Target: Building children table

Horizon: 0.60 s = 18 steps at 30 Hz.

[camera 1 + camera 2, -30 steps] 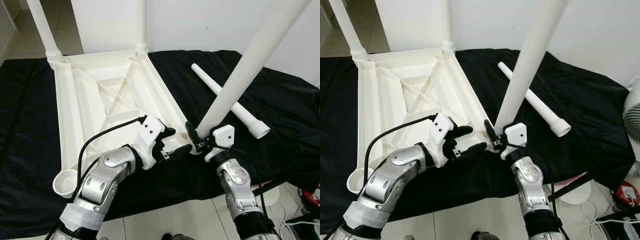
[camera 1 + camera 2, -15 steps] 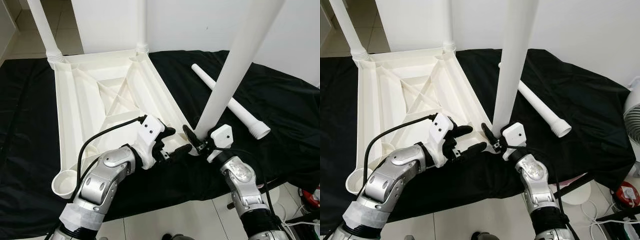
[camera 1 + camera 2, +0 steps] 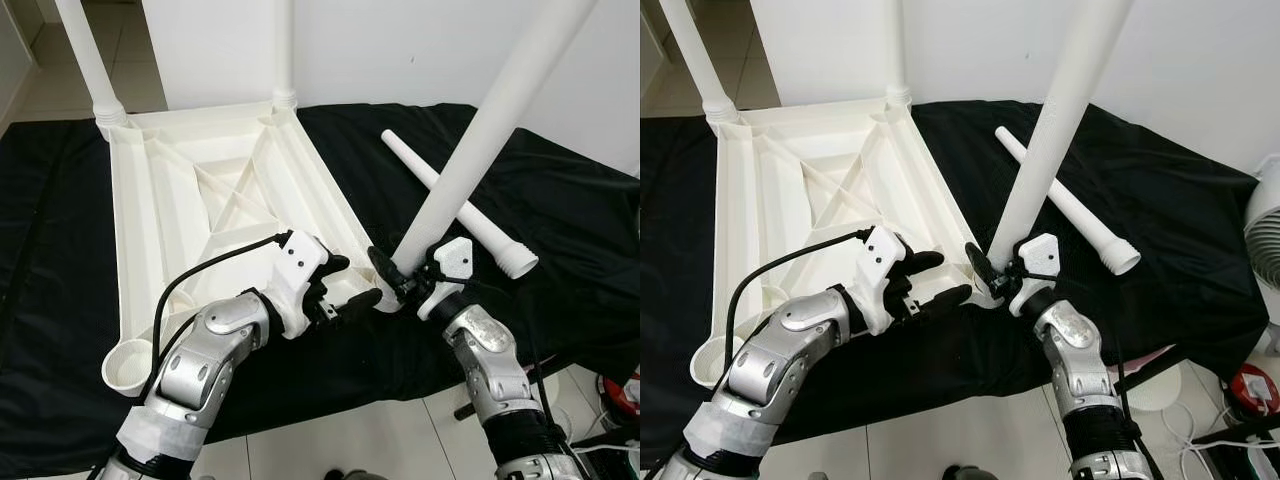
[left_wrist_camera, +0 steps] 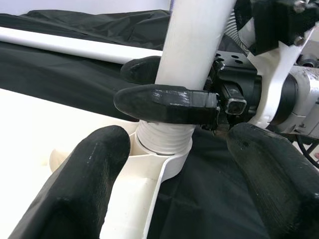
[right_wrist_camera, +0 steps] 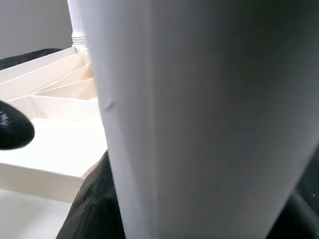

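Observation:
The white table top (image 3: 200, 200) lies upside down on a black cloth. Two legs (image 3: 85, 50) (image 3: 283, 45) stand in its far corners. My right gripper (image 3: 400, 275) is shut on a third white leg (image 3: 480, 140) just above its threaded end (image 4: 162, 139), which sits at the near right corner socket. This leg leans up and to the right. My left gripper (image 3: 350, 283) is open, its fingers (image 4: 84, 184) straddling that same corner without touching the leg. A fourth leg (image 3: 495, 240) lies loose on the cloth behind.
The near left corner socket (image 3: 128, 365) holds nothing. The black cloth (image 3: 560, 200) drops off at the front onto a tiled floor (image 3: 330, 440). A white fan (image 3: 1265, 240) and cables (image 3: 1240, 440) are at the right.
The held leg swung from leaning right to nearly upright, and now leans right again. My right wrist shifted slightly with it. The left gripper stayed put.

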{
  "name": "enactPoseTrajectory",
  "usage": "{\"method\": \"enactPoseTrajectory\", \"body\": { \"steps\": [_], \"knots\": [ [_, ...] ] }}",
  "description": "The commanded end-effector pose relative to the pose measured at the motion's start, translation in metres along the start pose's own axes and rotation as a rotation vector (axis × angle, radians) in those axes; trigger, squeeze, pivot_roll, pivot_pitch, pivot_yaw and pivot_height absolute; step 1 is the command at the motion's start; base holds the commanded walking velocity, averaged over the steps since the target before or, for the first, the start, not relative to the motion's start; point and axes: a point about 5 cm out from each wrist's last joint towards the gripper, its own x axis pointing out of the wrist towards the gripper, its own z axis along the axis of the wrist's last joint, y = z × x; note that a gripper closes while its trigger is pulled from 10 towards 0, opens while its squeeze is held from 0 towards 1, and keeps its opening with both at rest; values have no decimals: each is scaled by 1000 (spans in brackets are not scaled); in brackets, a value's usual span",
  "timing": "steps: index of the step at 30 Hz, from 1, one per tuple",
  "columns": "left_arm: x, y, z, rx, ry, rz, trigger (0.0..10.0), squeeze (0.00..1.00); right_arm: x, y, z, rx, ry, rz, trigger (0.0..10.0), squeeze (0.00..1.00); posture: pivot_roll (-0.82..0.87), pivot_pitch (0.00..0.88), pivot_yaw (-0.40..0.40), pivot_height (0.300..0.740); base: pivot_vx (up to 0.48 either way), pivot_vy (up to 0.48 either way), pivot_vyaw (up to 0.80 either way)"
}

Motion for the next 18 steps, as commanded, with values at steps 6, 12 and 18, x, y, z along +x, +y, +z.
{"method": "enactPoseTrajectory", "body": {
  "steps": [6, 12, 18],
  "knots": [
    [1, -1, 3, 20, 3, 36, 10000, 0, -9, 10, -37, 165, 191, 21, 10000, 0, 58, 89, -41, 740, 0, 0, 0],
    [2, -1, 3, 23, 5, 36, 10000, 0, -5, 6, -36, 198, 219, 2, 10000, 0, 62, 81, -43, 740, 0, 0, 0],
    [2, -2, 3, 26, 3, 37, 10000, 0, -3, 1, -40, 213, 253, -66, 10000, 0, 63, 83, -47, 740, 0, 0, 0]
  ]
}}
